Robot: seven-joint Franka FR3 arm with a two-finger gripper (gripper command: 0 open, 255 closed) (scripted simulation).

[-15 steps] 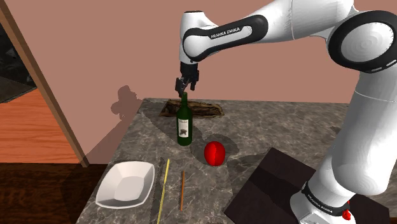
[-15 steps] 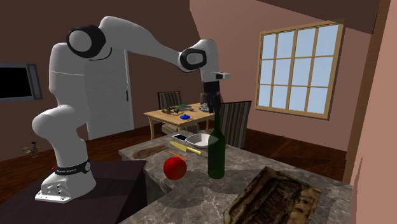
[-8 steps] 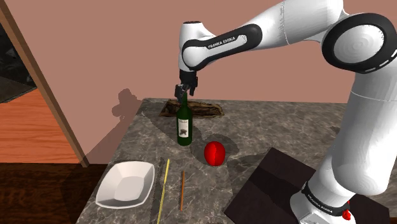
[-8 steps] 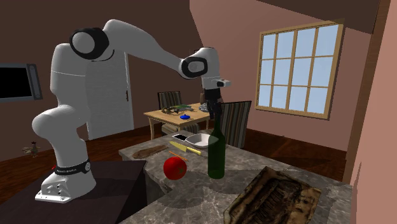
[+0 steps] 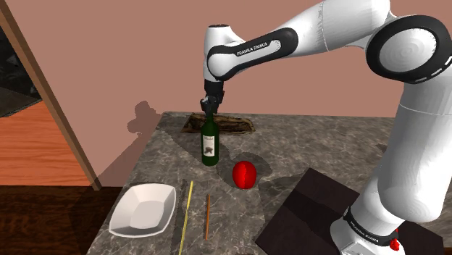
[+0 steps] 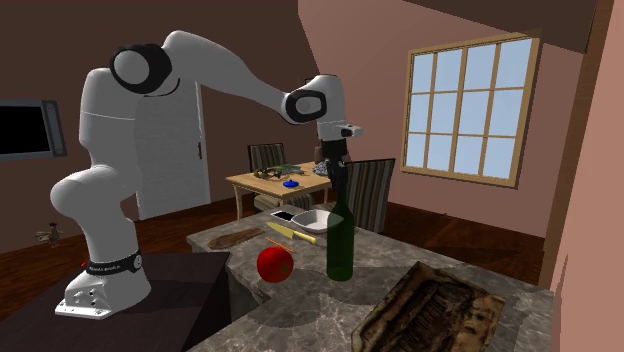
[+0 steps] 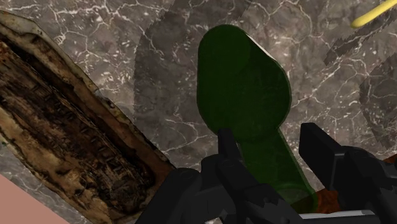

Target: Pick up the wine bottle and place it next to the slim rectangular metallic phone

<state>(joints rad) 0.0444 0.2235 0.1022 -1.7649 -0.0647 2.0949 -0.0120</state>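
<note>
A dark green wine bottle (image 5: 209, 145) stands upright on the grey marble counter (image 5: 326, 145), also seen in the second exterior view (image 6: 340, 245). My black gripper (image 5: 209, 107) comes straight down onto its top and is shut on the bottle's neck. In the wrist view the two fingers (image 7: 226, 156) clasp the green neck of the bottle (image 7: 245, 89) between them, gripper (image 7: 270, 143). A small dark flat rectangle (image 6: 283, 215), possibly the phone, lies by the white bowl at the counter's far end in the second exterior view.
A red apple (image 5: 244, 174) sits close beside the bottle. A white bowl (image 5: 143, 208), a yellow knife (image 5: 186, 210) and a brown stick (image 5: 208, 216) lie nearer the front. A weathered brown slab (image 5: 230, 124) lies behind the bottle. My black stand (image 5: 304, 210) is at lower right.
The gripper came down over the bottle's neck, then its fingers shut on it. The bottle has not moved.
</note>
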